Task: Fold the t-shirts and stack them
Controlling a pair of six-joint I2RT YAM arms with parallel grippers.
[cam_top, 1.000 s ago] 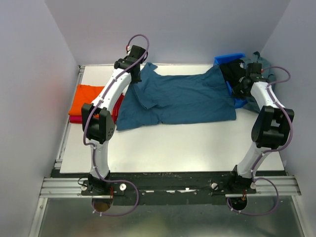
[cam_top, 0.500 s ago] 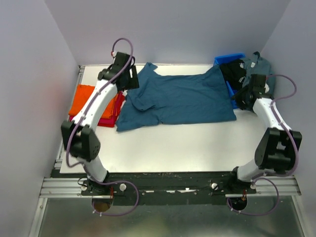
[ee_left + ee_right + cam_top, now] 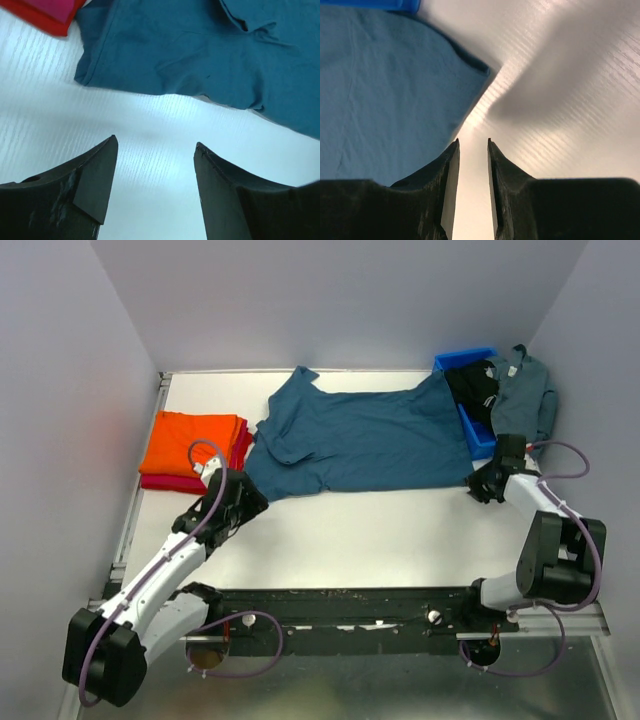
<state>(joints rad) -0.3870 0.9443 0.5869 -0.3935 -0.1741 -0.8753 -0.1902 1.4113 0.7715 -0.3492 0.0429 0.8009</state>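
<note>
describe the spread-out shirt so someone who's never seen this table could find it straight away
Start at the white table: a folded orange shirt sits at its left edge and a blue bin at its far right corner. Between them lies the teal t-shirt, the only garment spread open.

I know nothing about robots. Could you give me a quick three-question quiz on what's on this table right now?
1. True or false: the left gripper is open and holds nothing.
2. What lies on top of the folded red shirt? A) orange shirt B) white towel C) yellow shirt
3. Fill in: the black shirt sits in the blue ___.

Key: 1 true; 2 A; 3 bin.
</note>
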